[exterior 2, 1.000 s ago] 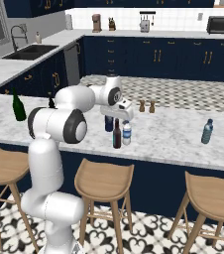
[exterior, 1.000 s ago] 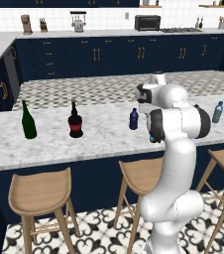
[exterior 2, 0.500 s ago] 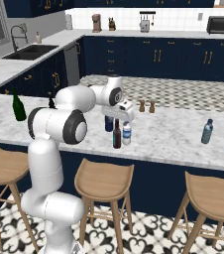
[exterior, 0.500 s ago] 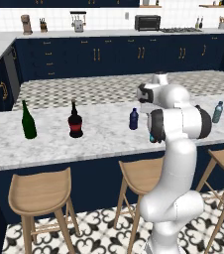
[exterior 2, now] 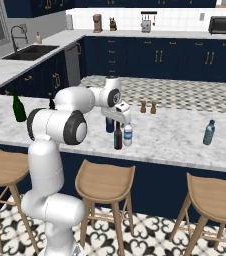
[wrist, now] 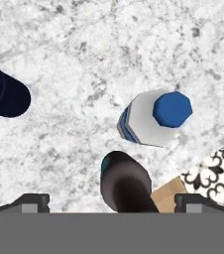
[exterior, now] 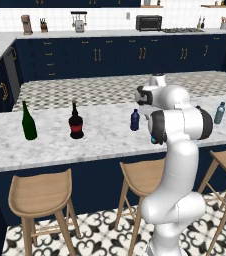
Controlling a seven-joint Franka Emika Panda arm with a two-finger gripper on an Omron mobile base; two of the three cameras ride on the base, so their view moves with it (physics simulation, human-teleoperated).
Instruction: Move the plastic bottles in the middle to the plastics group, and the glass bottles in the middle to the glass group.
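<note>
The gripper [wrist: 112, 201] hangs wide open and empty above the whitish blue-capped bottle [wrist: 151, 118] and the slim dark bottle [wrist: 125, 182] (navy bottle [wrist: 4, 94] just left).

On the marble counter [exterior: 100, 137] I count seven bottles: three small ones bunched mid-counter, navy bottle [exterior: 134, 120], pale blue-capped bottle [exterior 2: 128, 135], dark slim bottle [exterior 2: 118, 136]. Toward the counter's ends: green wine bottle [exterior: 29, 121], red-labelled bottle [exterior: 76, 121], water bottle [exterior 2: 209, 132], blue-labelled white bottle. Three stools [exterior 2: 105, 180] below the counter.

The marble counter [exterior: 100, 137] carries a green wine bottle [exterior: 29, 121] and a red-labelled bottle [exterior: 75, 121].
</note>
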